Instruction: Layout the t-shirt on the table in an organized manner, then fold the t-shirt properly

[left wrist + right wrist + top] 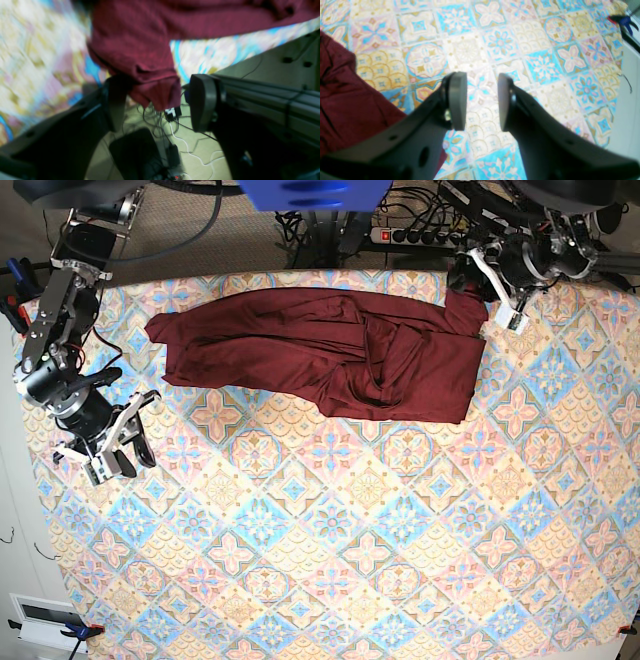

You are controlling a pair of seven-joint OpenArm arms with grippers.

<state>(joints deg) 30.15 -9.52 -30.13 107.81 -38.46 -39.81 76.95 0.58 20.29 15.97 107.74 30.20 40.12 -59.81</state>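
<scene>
- Where the table meets its far edge, the shirt lies spread in a long rumpled band, reaching from near the far left corner toward the far right corner.
- Folds and creases bunch toward its right half; the left end tapers into a sleeve.
- At the far side a bit of the shirt hangs over the table edge, and the left gripper sits around that hanging flap, its fingers apart on either side of the cloth; one pad appears to touch the fabric, the other stands off it. Whether the cloth is actually pinched I cannot tell, as the view is blurred.
- Below that gripper, cables trail over the floor.
- The right gripper hovers by the left edge of the table, jaws parted and holding nothing, bare patterned cloth between its fingers; the shirt's end lies just beside it.
- A blue clamp sits at the table's edge.
</scene>
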